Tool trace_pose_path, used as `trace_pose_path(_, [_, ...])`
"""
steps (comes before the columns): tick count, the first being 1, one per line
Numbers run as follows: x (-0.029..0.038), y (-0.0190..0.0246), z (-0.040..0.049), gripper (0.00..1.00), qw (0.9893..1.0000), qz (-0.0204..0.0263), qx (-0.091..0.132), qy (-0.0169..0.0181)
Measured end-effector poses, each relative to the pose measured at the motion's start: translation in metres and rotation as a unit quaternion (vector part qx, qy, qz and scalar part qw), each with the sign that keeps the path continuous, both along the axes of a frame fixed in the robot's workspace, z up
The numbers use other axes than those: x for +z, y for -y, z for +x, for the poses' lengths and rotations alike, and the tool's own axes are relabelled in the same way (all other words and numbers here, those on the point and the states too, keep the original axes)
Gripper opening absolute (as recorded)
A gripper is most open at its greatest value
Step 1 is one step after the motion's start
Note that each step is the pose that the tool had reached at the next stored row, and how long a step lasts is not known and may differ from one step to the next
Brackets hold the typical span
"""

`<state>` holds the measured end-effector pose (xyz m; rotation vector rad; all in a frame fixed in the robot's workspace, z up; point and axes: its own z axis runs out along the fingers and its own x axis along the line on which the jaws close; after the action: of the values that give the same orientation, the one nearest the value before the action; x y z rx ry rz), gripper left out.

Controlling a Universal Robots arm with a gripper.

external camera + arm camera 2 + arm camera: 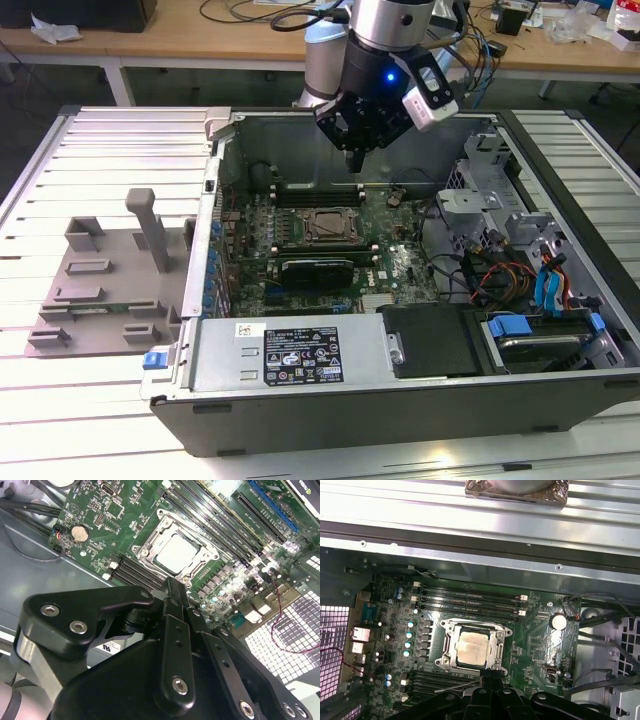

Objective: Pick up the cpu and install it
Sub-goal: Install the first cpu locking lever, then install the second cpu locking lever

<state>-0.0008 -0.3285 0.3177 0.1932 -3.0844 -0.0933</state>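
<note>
The cpu (pixel 471 648) already sits in the socket (pixel 473 649) on the motherboard (pixel 540 645), frame unlatched, while the gripper (pixel 356 160) hovers just above with fingers pressed together, carrying nothing

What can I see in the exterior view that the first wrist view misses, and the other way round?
The exterior view alone takes in the whole open computer case, the grey fixture on the slatted table beside it at the exterior view's left, and the arm above. The first wrist view instead brings out the round coin battery and the row of blue-topped capacitors on the board. Both show the cpu lying in the socket, with the gripper above the board, holding nothing.
</note>
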Motion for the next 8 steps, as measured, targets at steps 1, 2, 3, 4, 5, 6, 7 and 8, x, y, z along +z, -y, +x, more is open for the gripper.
trace_pose_path(1, [0.0001, 0.0000, 0.0000, 0.11, 1.0000, 0.0000, 0.000, 0.0000])
trace_pose_path(2, [0.0001, 0.0000, 0.0000, 0.11, 1.0000, 0.0000, 0.000, 0.0000])
trace_pose_path(3, [0.0002, 0.0000, 0.0000, 0.11, 1.0000, 0.0000, 0.000, 0.0000])
trace_pose_path(4, [0.0002, 0.0000, 0.0000, 0.11, 1.0000, 0.0000, 0.000, 0.0000])
trace_pose_path(5, [0.0003, 0.0000, 0.0000, 0.11, 1.0000, 0.0000, 0.000, 0.0000])
trace_pose_path(6, [0.0004, 0.0000, 0.0000, 0.11, 1.0000, 0.0000, 0.000, 0.0000])
trace_pose_path(7, [0.0003, 0.0005, 0.0000, 0.11, 1.0000, 0.0000, 0.000, 0.0000])
trace_pose_path(8, [0.0002, 0.0015, 0.0000, 0.11, 1.0000, -0.0001, 0.000, 0.0000])
